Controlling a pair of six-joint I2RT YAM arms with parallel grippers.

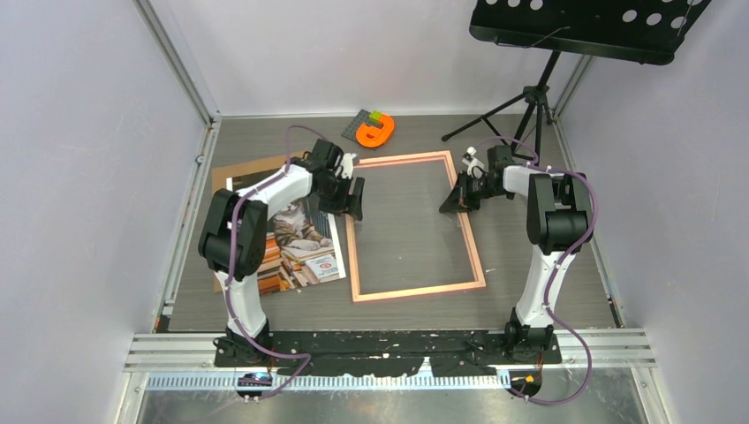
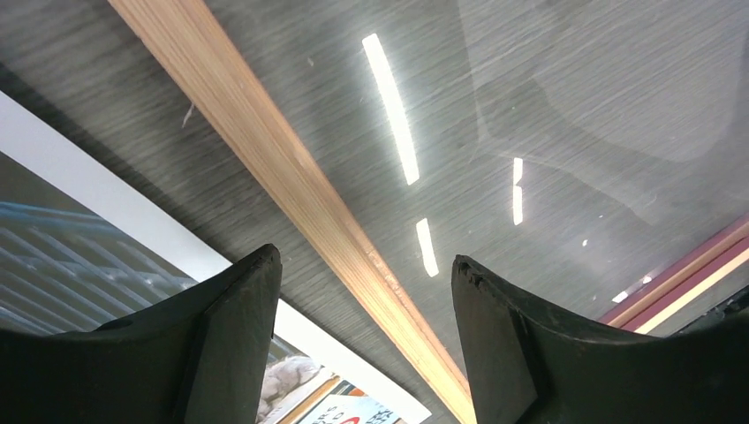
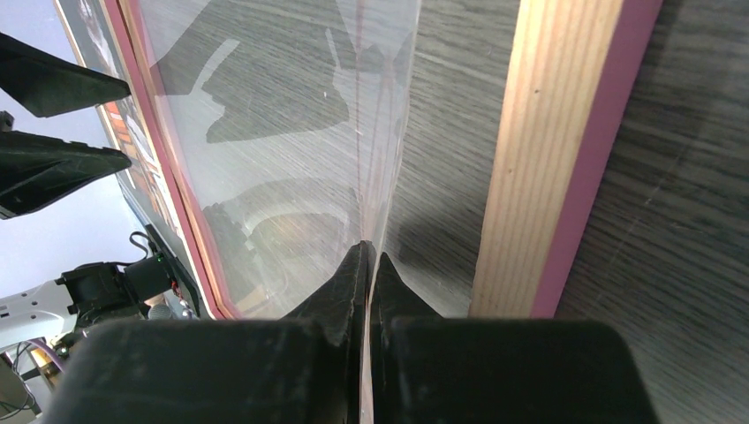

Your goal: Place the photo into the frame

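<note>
The pink frame (image 1: 415, 290) lies flat mid-table. Left of it lies the photo (image 1: 305, 252), a cat on books with a white border, partly hidden under my left arm. My left gripper (image 1: 353, 199) hovers open over the frame's left rail (image 2: 291, 177), holding nothing, with the photo's border (image 2: 88, 185) beside it. My right gripper (image 1: 455, 201) is at the frame's right side. In the right wrist view its fingers (image 3: 353, 274) are shut on the edge of the clear pane (image 3: 291, 132), just inside the right rail (image 3: 548, 159).
A brown backing board (image 1: 243, 170) lies under the photo at the left. An orange object (image 1: 375, 131) on a grey pad sits at the back. A music stand's tripod (image 1: 530, 97) stands back right. Walls close in on both sides.
</note>
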